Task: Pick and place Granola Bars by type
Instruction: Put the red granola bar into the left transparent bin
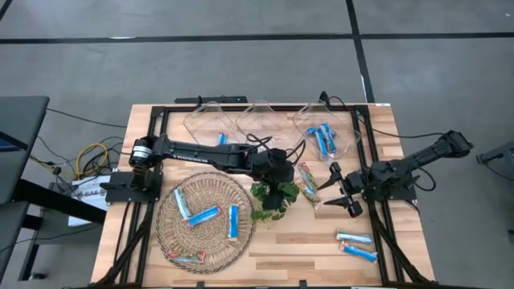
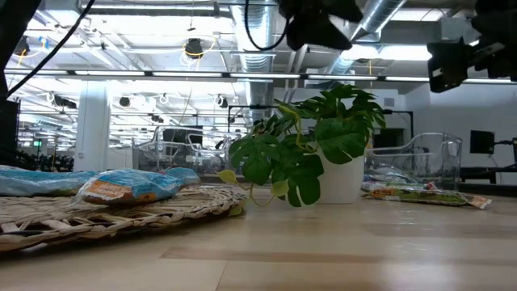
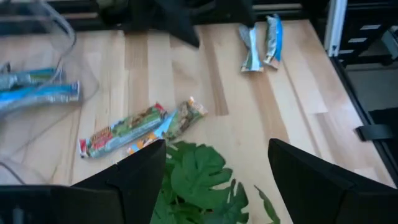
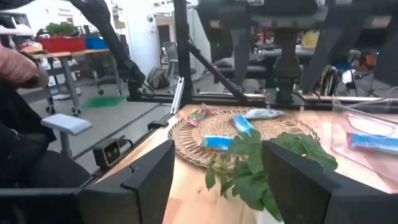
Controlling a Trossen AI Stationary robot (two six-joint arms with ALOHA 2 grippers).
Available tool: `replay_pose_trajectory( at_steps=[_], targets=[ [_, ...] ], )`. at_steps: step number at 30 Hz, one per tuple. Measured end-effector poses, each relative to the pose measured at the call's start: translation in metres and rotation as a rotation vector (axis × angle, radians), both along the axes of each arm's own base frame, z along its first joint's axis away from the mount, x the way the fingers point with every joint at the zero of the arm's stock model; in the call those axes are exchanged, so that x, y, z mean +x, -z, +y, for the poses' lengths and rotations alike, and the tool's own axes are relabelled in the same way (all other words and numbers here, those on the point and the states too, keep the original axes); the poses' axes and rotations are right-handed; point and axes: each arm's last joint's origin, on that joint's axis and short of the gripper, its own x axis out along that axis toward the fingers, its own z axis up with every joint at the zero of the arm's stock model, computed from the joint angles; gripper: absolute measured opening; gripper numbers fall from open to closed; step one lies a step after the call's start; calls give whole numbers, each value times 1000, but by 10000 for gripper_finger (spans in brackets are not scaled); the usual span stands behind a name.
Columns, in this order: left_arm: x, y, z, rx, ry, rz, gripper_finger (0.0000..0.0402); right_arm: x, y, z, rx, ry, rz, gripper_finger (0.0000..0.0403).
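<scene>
Granola bars, flat wrapped sticks in blue-white and multicoloured wrappers, are shown spread around the potted green leafy plant, taken as landmark. Two multicoloured bars lie just beside the plant, between it and the right gripper. Blue bars rest on the round woven wicker tray on the plant's other side, others in the clear plastic bins behind it. The left gripper hangs over the plant, fingers parted and empty. The right gripper is likewise spread, holding nothing.
</scene>
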Motion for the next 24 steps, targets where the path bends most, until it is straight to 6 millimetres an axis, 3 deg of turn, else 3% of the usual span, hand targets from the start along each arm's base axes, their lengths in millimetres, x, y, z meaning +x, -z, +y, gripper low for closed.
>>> replay_pose_trajectory(
  at_steps=[11, 19, 24],
  targets=[
    [-3, 11, -9, -48, -28, 59, 277, -17, 4, -7, -20, 6, 20, 232],
    [-20, 23, -39, -69, -11, 251, 277, -22, 1, -11, -31, 23, -27, 232],
    [-37, 42, -59, -86, -34, 345, 277, -20, 3, -12, -11, 43, -1, 232]
  ],
)
